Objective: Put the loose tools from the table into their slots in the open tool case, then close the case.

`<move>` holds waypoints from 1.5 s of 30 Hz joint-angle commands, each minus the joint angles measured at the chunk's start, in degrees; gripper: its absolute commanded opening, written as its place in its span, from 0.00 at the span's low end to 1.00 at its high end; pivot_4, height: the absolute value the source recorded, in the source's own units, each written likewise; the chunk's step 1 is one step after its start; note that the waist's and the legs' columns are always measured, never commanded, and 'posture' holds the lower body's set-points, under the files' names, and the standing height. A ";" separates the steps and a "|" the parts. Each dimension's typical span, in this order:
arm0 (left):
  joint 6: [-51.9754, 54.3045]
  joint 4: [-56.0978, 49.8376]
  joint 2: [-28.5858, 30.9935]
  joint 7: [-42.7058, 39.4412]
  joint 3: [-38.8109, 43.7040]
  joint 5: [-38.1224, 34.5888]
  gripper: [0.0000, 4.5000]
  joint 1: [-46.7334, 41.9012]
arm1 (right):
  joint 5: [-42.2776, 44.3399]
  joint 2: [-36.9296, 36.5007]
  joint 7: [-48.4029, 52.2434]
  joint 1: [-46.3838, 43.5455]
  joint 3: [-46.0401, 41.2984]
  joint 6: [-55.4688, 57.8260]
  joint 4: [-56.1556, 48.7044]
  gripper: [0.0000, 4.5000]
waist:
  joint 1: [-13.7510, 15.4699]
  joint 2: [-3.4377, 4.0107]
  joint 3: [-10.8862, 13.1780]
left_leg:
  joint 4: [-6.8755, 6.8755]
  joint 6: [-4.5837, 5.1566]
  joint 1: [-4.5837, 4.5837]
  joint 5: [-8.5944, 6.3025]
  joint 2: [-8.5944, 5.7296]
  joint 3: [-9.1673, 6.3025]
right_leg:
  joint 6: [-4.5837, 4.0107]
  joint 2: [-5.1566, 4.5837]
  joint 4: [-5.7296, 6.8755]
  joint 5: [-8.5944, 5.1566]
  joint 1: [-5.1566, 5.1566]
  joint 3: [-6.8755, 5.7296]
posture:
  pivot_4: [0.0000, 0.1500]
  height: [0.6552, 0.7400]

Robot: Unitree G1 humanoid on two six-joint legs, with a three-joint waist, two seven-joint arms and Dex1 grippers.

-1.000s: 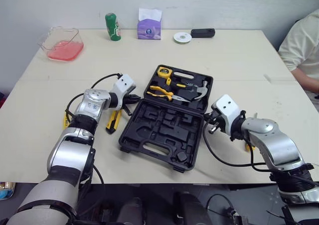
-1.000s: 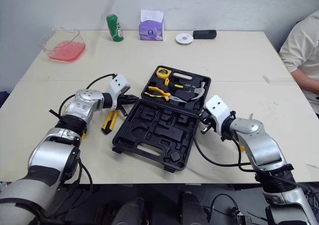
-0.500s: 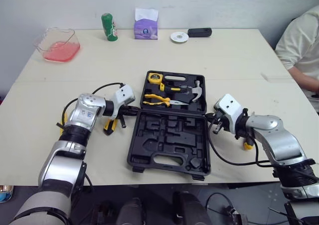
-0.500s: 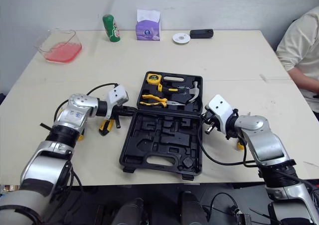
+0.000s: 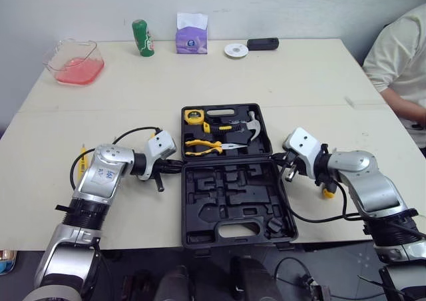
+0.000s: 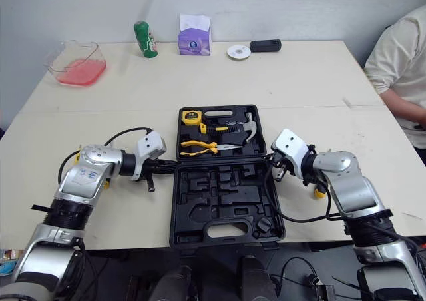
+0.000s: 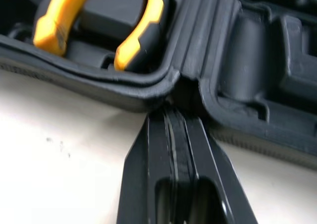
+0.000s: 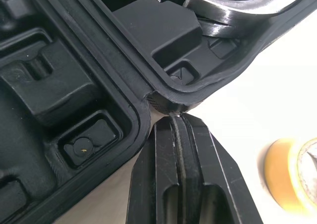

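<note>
Left gripper: I see it clenched, tip at the tool case hinge.
Right gripper: clenched too, opposite hinge end.

Black tool case, yellow-handled pliers (silver-headed hammer)

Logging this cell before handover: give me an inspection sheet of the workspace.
Surface: beige table.
Job's things: tool case open; hammer, pliers, tape measure slotted; yellow tool loose beside left arm; yellow roll by right arm.
Clutter: can, tissues, disc, pink tub at far edge.
Grippers: left gripper, right gripper shut at the case's hinge ends.
Cables: black cable loops off each arm.
Surroundings: person's sleeve at right.
</note>
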 commanded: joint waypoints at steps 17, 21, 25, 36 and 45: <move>25.00 -26.63 11.20 2.29 56.26 -29.18 0.52 41.34 | 21.79 -19.75 16.56 22.81 -38.45 10.40 -4.64 0.44 | -0.73 0.01 0.03 | -0.29 0.05 0.54 -0.12 0.03 -0.25 | -0.14 -0.19 -0.70 -0.09 0.68 0.20 | 1.00 1.00; 21.81 -21.16 12.68 4.75 64.12 -27.21 0.93 48.87 | 19.62 -23.31 17.21 25.93 -43.23 7.85 3.95 0.89 | -0.29 -0.03 0.05 | -0.73 0.33 1.35 -0.37 0.00 -0.68 | -0.25 -0.33 -1.21 -0.14 1.65 -0.16 | 1.00 1.00; 18.26 -15.32 15.25 6.98 66.78 -24.44 1.00 53.52 | 17.21 -25.67 16.80 26.80 -44.58 2.89 12.14 0.98 | -0.15 0.00 0.04 | -0.85 0.30 1.33 -0.41 -0.05 -0.73 | -0.40 -0.50 -1.29 -0.23 1.63 -0.21 | 1.00 1.00; 23.07 -23.56 13.94 15.88 62.05 -27.75 1.00 52.24 | 18.06 -24.34 14.99 21.89 -40.11 -0.01 12.78 0.98 | -0.95 0.17 0.03 | -1.42 -0.02 1.38 -0.27 -0.05 -0.69 | -0.44 -0.54 -1.31 -0.24 1.46 -0.17 | 1.00 1.00; 49.00 -41.41 10.21 34.85 53.05 -33.08 1.00 36.28 | 33.03 -19.28 13.21 14.78 -32.37 13.28 -13.26 0.98 | -0.74 0.20 0.05 | -1.73 -0.20 1.69 0.00 -0.05 -0.70 | -0.46 -0.43 -1.18 -0.26 1.63 -0.18 | 1.00 1.00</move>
